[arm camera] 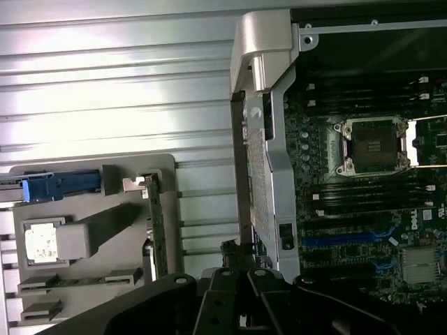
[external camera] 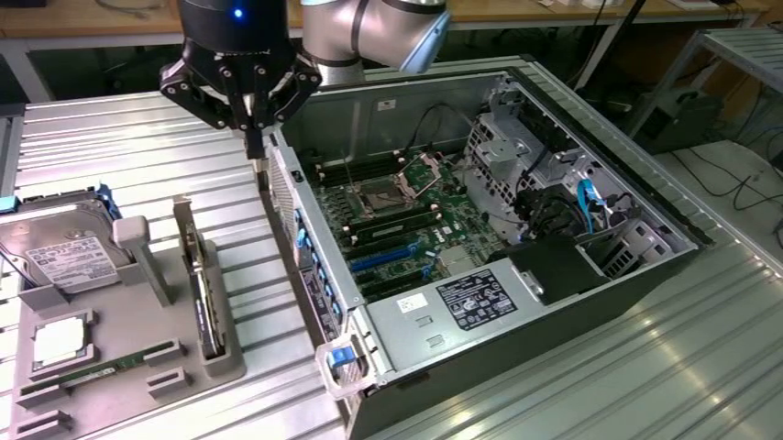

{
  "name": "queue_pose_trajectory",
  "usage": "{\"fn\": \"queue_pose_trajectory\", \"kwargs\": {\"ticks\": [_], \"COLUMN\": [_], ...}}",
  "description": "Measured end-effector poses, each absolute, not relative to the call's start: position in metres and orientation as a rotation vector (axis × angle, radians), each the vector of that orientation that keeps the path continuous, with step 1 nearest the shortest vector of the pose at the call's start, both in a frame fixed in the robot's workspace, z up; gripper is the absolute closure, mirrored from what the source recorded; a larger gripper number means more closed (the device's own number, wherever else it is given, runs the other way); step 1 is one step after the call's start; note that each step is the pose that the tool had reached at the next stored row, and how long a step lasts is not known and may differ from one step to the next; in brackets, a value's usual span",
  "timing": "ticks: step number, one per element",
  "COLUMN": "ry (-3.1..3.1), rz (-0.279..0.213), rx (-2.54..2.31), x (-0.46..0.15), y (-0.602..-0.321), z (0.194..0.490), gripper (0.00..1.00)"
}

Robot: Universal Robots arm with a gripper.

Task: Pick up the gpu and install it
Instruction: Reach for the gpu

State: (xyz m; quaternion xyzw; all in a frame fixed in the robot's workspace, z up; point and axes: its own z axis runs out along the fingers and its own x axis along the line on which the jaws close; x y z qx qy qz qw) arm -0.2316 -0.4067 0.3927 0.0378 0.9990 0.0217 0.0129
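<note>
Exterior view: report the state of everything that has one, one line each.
end effector, shut, holding nothing.
gpu, standing on edge in the grey holder, not gripped.
hard drive, resting in the holder.
computer case, lying flat, side open.
CPU socket, open, retention frame raised.

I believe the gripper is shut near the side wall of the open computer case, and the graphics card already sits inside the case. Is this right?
Not quite. The graphics card is not inside the computer case; it stands on edge in the gray holder beside it, as the exterior view shows. The gripper is shut near the side wall, as you said.
</note>
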Motion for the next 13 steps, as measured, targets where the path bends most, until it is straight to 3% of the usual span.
{"fn": "queue_pose_trajectory", "kwargs": {"ticks": [13], "ry": [3.114], "rz": [0.068], "rx": [0.088], "x": [-0.247], "y": [-0.416], "z": [0.392], "gripper": [0.89]}}
